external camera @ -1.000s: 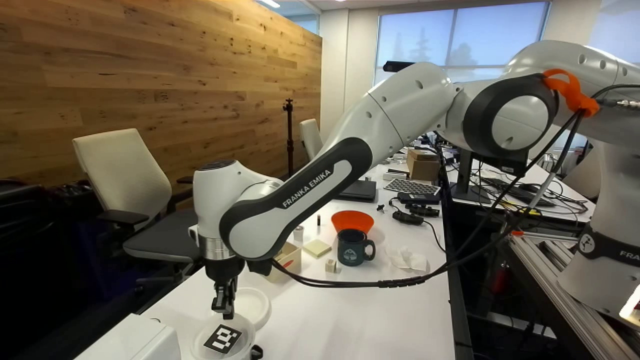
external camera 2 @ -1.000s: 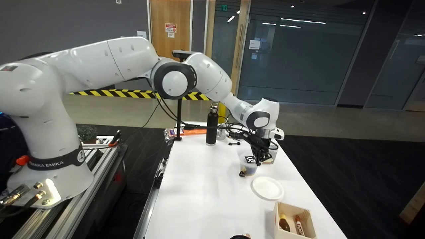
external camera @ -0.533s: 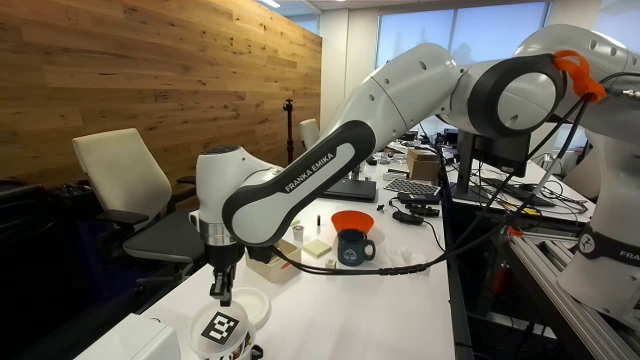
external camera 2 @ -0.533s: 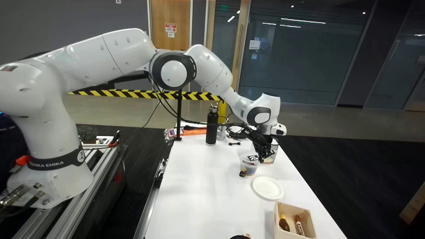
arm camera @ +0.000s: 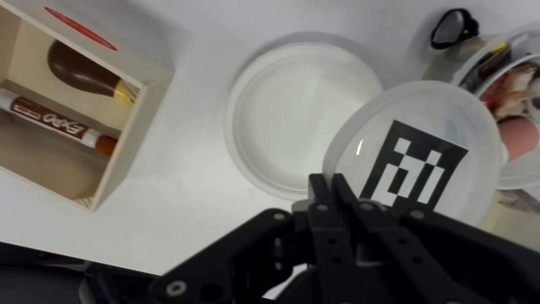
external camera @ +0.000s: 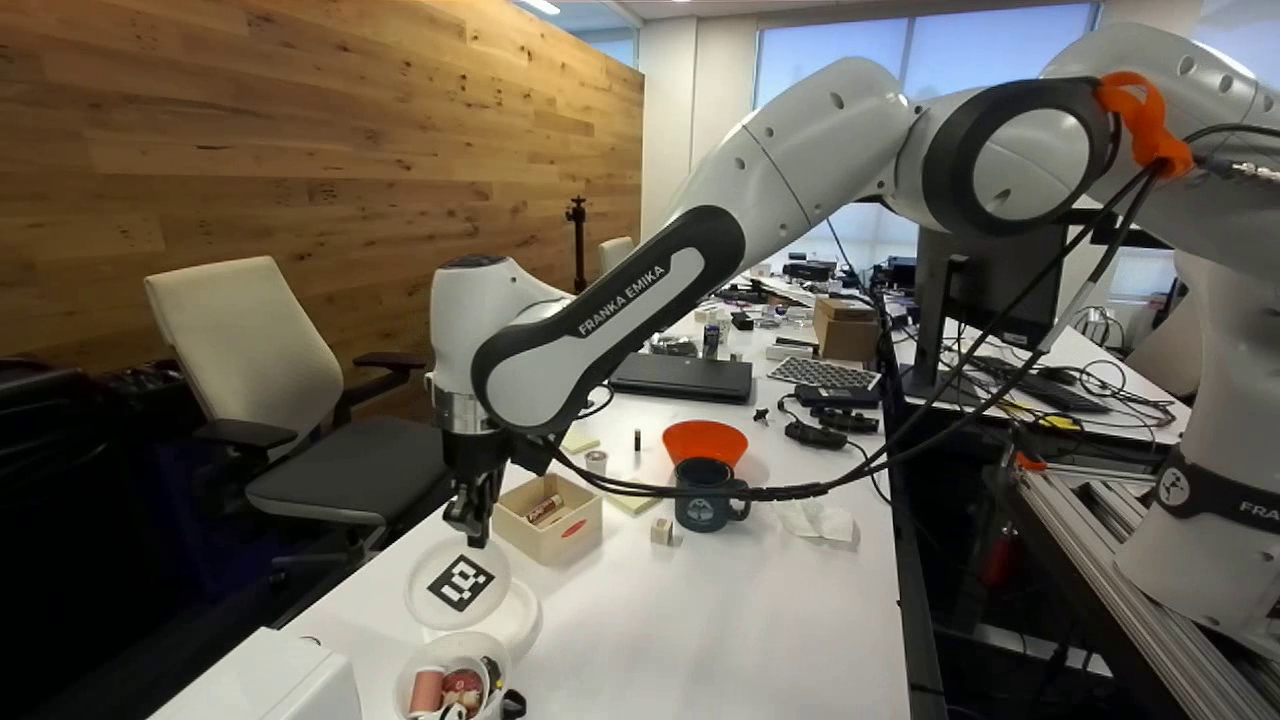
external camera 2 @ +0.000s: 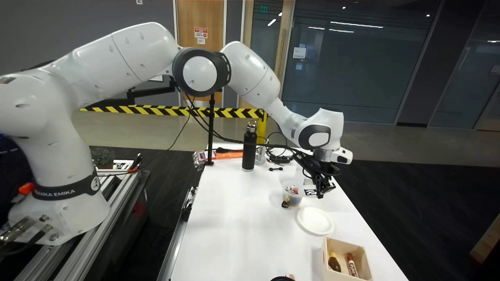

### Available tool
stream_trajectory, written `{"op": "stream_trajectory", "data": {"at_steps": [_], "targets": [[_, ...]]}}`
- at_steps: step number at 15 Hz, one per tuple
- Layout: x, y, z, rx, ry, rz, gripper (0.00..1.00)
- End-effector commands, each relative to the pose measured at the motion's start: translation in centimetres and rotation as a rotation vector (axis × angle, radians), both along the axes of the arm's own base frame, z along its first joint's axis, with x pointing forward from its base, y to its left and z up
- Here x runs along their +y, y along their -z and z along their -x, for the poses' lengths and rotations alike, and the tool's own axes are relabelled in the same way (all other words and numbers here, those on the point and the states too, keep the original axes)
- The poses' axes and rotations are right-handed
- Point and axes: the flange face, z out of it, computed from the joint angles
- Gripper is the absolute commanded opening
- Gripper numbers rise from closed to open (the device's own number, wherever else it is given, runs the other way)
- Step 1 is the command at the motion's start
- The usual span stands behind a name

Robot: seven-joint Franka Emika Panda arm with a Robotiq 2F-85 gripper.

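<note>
Black gripper (arm camera: 329, 181) is clamped on the edge of the translucent tagged lid (arm camera: 422, 154), holding it above the white table (external camera 2: 234, 218); in the wrist view the lid overlaps both the round plate (arm camera: 291, 105) and the open tub (external camera 2: 296, 201). Tub stands near the plate, mixed items (arm camera: 519, 93) showing inside. Across the plate from it sits pale box (external camera: 545, 540) with brown Expo marker (arm camera: 55, 122) and dark yellow-ended item (arm camera: 82, 71).

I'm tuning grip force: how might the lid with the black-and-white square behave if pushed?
The lid is probably light, looking thin and translucent. It may pivot, since the end effector pinches only its rim. Its glossy highlight suggests a smooth surface, so it might slip.
</note>
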Motion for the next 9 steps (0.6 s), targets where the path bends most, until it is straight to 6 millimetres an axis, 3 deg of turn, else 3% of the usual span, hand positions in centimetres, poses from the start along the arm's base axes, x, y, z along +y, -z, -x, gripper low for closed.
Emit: {"op": "stream_trajectory", "data": {"at_steps": [1,5,9], "targets": [[-3.5,0.2,-0.5,0.018,0.100,-0.011,0.01],[-5.0,1.7,-1.7,0.044,0.105,-0.041,0.01],[-3.3,4.5,-2.3,0.061,0.082,-0.086,0.01]]}}
